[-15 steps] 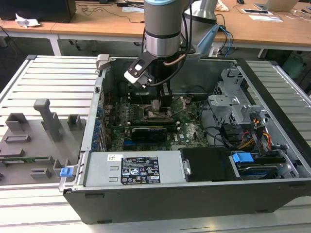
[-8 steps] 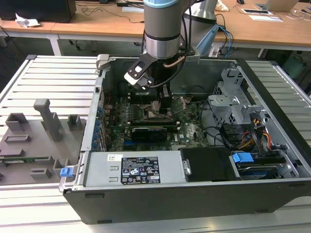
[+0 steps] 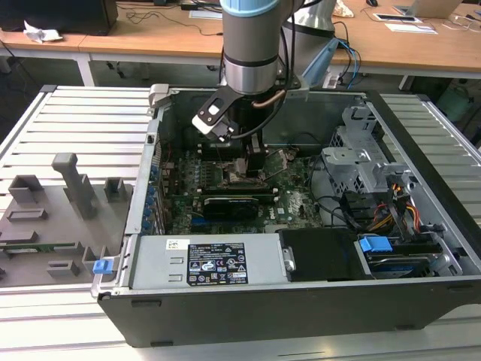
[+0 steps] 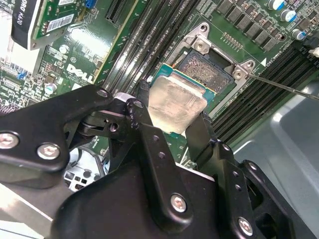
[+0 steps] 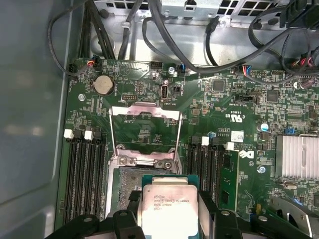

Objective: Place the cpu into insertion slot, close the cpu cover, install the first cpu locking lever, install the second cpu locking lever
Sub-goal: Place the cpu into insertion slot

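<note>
- The gripper [image 4: 172, 107] has its jaws pinching the cpu [image 4: 177, 107]. One of the fingers [image 4: 144, 129] sits on each opposite edge, which leaves the silver top and the underside free for seating.
- In both wrist views the cpu [image 5: 167, 209] hangs over the near part of the insertion slot [image 5: 127, 181] and looks roughly level. The far part of the contact grid is uncovered, so I judge the chip is not yet seated. I cannot tell whether it touches the rim.
- The insertion slot [image 4: 207, 69] holds nothing; its fine grid is bare.
- The cpu cover [image 5: 144, 115] stands swung up on the far side of the insertion slot. Green board shows through its window. Raised like this, it leaves the way down to the slot unobstructed.
- A thin locking lever [image 4: 284, 86] runs out sideways from the corner of the insertion slot, apparently released.
- Memory slots [image 5: 82, 179] run along both sides of the insertion slot, which may be why the fingers come in from above.
- The computer case [image 3: 263, 316] lies open around the insertion slot.
  - It holds the motherboard [image 5: 219, 114] and a black graphics card [image 3: 233, 204] near the slot.
  - Well apart from the slot are a power supply [image 3: 214, 263] and a drive cage [image 3: 361, 150] with loose cables.
</note>
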